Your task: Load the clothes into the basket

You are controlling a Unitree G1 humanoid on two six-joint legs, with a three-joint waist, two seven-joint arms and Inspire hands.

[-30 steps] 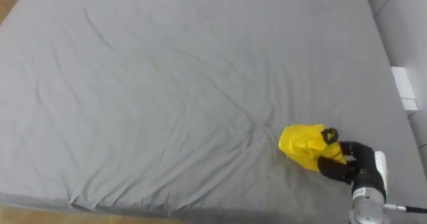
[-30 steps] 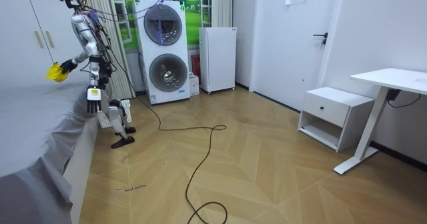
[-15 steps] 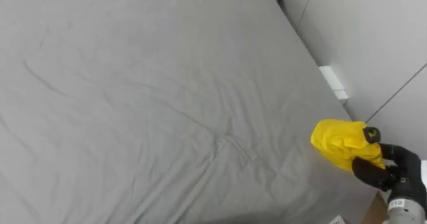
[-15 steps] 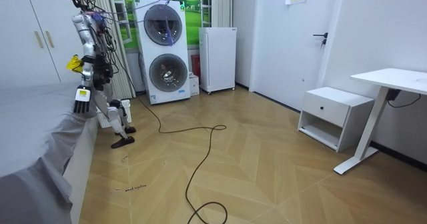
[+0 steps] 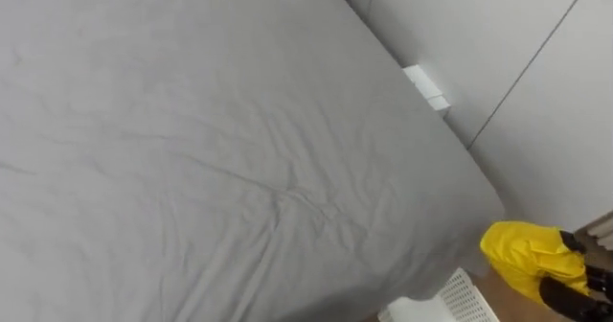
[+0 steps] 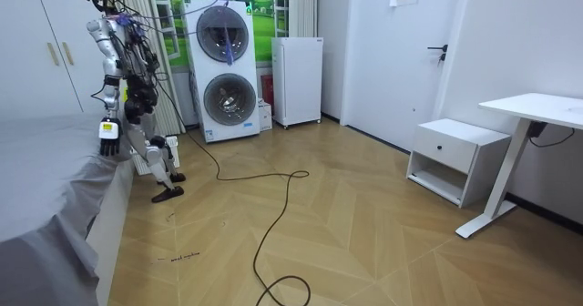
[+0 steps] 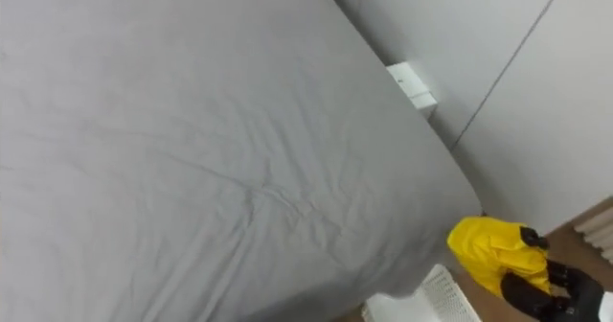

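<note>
Robot swung round from the bed [image 5: 239,121], so the yellow garment [image 5: 525,253], clamped in the right hand's [image 5: 567,300] curled fingers, was off the mattress corner and close to the white basket [image 5: 465,300], nearly drop time; left hand [image 6: 107,135] dangled loose.

Crumpled into a tight, glossy bundle of yellow cloth [image 5: 530,257] — folds and creases all over, no sleeve or leg to make out. Held clear of the grey bed [image 5: 239,149], just past its near corner, gripped from below by the dark curled fingers of the right hand [image 5: 567,300]. Just beside and lower, at the bottom edge of the eye views: part of a white basket [image 5: 463,301] with a slatted wall — close against the bed's corner, apart from the cloth.
</note>
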